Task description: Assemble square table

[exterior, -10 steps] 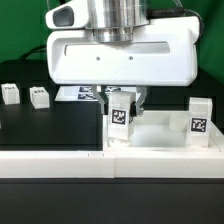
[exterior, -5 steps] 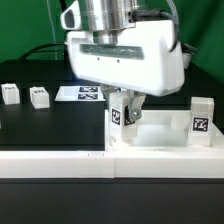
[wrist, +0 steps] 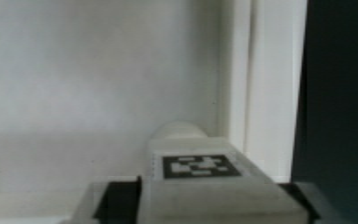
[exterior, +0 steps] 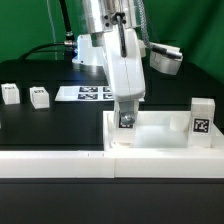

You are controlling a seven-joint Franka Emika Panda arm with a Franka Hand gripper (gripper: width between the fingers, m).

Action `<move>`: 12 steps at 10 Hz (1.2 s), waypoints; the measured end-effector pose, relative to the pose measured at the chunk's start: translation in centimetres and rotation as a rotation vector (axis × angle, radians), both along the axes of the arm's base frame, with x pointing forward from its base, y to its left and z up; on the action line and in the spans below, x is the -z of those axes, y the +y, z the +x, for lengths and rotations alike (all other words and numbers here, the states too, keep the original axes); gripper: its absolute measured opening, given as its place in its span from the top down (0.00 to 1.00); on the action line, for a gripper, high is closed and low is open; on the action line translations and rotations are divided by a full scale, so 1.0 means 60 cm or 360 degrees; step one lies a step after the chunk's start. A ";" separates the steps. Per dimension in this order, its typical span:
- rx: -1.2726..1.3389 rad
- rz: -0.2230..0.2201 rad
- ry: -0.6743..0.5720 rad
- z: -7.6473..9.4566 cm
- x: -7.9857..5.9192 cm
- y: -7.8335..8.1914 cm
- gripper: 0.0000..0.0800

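Note:
The square table's white top lies at the exterior view's right, rim up. My gripper points straight down over its near left corner, shut on a white tagged leg that stands upright in that corner. In the wrist view the leg fills the gap between my dark fingers, with the top's flat face and its rim beyond. Another leg stands upright at the top's right corner.
Two loose white legs lie on the black table at the exterior view's left. The marker board lies to the right of them. A white bar runs along the front edge.
My hand has turned about its vertical axis from broadside to edge-on, still gripping the leg. The leg stays at the same corner.

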State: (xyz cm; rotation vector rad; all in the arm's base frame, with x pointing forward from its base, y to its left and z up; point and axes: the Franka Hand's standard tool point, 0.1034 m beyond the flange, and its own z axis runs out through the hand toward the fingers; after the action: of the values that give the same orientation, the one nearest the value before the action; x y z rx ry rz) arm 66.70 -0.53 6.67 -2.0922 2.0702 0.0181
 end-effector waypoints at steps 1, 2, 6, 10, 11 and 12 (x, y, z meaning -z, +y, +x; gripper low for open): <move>-0.0124 -0.0029 -0.0026 0.001 -0.001 0.001 0.43; -0.0371 -0.0102 -0.0098 0.003 -0.002 0.008 0.24; -0.1030 -0.0226 -0.0137 0.000 -0.007 0.013 0.19; -0.2008 -0.0398 -0.0246 0.012 -0.021 -0.013 0.19; -0.2210 -0.0423 -0.0252 0.009 -0.017 -0.011 0.19; -0.2162 -0.0416 -0.0248 0.009 -0.017 -0.011 0.19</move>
State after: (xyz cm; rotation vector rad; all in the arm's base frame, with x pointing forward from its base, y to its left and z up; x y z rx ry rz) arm 67.23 -1.17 7.67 -3.0480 0.2704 -0.2105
